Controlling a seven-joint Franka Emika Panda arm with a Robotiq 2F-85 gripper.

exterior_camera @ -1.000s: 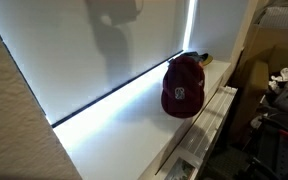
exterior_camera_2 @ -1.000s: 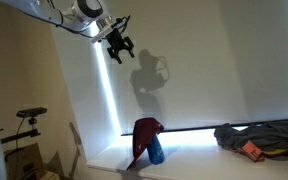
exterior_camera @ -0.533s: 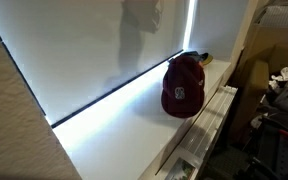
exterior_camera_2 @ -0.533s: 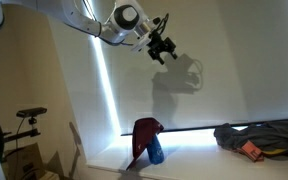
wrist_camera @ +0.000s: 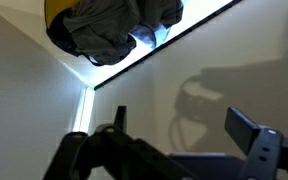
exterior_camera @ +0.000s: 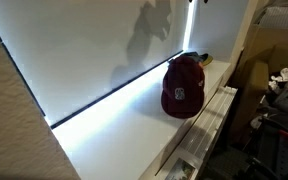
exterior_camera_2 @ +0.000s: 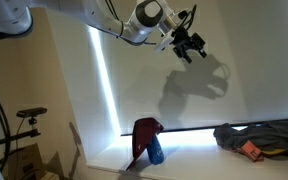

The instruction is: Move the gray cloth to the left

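Arm [exterior_camera_2: 89,14]: white, rounded links; a round grey-and-black joint just beside the gripper [exterior_camera_2: 193,50]. Gripper: black, angular linkages. Fingers [wrist_camera: 246,128]: dark grey, blocky.

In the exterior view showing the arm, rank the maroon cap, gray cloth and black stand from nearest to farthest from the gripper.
From the gripper:
1. Maroon cap, below toward the frame's left, and gray cloth, below toward the frame's right: too close to call.
2. Black stand, far at the frame's left edge.
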